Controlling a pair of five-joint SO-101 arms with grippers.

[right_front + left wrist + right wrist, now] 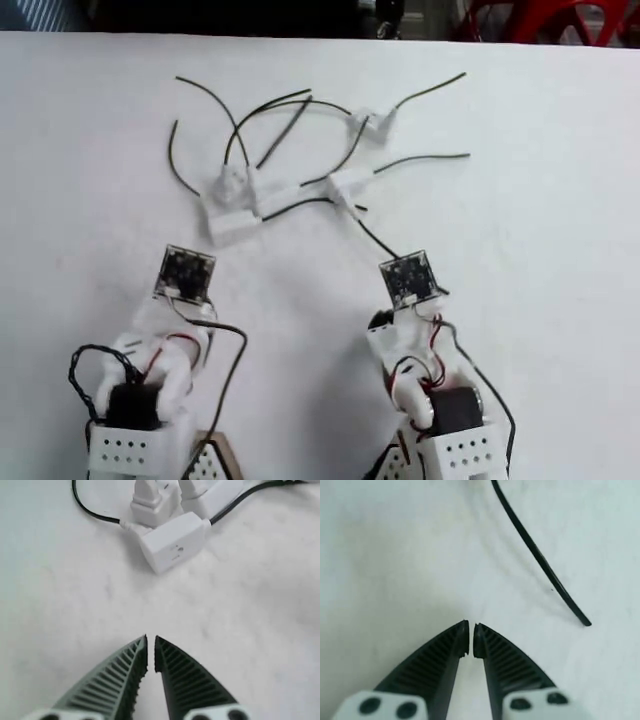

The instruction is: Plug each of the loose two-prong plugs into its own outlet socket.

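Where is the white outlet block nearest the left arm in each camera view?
High view: the outlet block lies left of centre, just ahead of the left arm.
Left wrist view: the outlet block sits ahead of the left gripper, apart from it.
Right wrist view: here a black cord end lies ahead instead.
Shared landmark: the curved black cord beside the block.

White table [560, 300]; past the table's far edge, a red frame [500, 15] and, toward its other corner, a blue-striped object [40, 12].
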